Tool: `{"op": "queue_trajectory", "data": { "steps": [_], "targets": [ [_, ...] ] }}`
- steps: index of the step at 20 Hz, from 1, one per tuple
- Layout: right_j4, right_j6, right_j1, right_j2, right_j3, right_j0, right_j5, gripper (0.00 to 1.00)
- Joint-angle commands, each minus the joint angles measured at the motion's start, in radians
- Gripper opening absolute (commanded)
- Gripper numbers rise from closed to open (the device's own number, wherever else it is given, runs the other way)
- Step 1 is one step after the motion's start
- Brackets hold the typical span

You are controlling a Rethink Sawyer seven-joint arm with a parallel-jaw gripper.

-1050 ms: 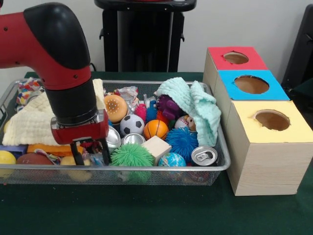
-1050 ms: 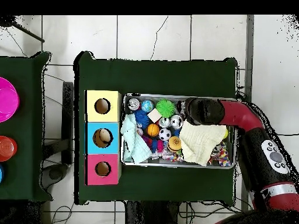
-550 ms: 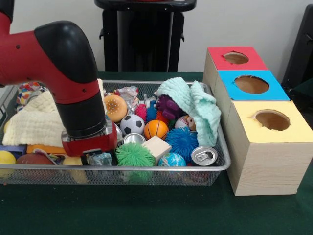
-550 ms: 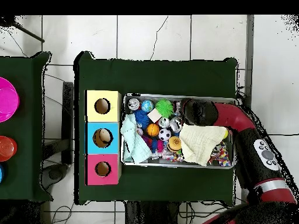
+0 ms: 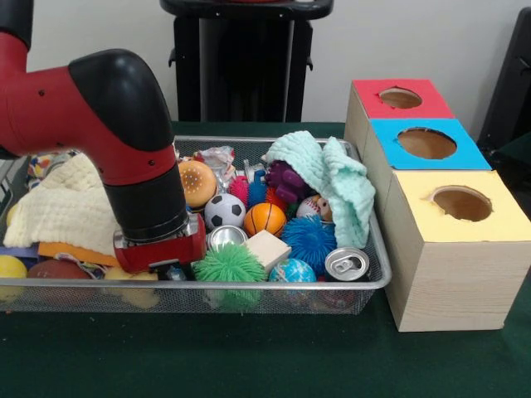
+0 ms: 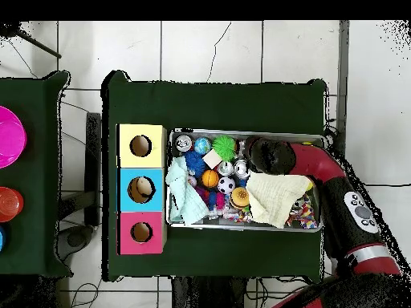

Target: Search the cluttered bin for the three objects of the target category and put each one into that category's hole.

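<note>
A wire mesh bin [image 5: 377, 278] holds a jumble of toys, cloths and cans. My gripper [image 5: 160, 253] is sunk low into the bin's front left part, just left of a green spiky ball [image 5: 226, 265]; its lower end is hidden among the clutter. Close by lie a silver can [image 5: 226, 236], a soccer ball [image 5: 223, 211], an orange basketball [image 5: 264, 219] and a wooden block [image 5: 266, 249]. In the overhead view the gripper [image 6: 262, 154] shows only as the arm's dark end over the bin [image 6: 241, 226]. Three boxes carry the red hole [image 5: 401, 98], blue hole [image 5: 426, 143] and yellow hole [image 5: 461, 203].
A cream cloth [image 5: 62, 207] covers the bin's left side and a mint cloth [image 5: 328, 178] drapes over the right. A blue spiky ball [image 5: 308, 240], a globe ball [image 5: 291, 272] and an upright can [image 5: 345, 263] sit at the front right. The boxes stand against the bin's right wall.
The arm has shifted right and dropped lower into the bin, toward the green spiky ball. The fingers seen a second ago are now hidden among the objects.
</note>
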Motion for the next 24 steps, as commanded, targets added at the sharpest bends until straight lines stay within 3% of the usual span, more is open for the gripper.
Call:
{"op": "queue_trajectory", "data": {
  "steps": [1,9,15,19,24],
  "targets": [
    [-0.048,-0.102,0.066,-0.059,0.038,0.068,0.056,0.0],
    [-0.02,0.022,-0.025,-0.127,0.1,0.099,0.042,0.0],
    [0.059,0.1,-0.218,-0.115,0.244,0.097,0.038,0.0],
    [0.095,0.105,-0.309,-0.111,0.297,0.11,0.062,0.0],
    [0.114,0.108,-0.348,-0.125,0.335,0.12,0.041,0.0]
  ]
}}
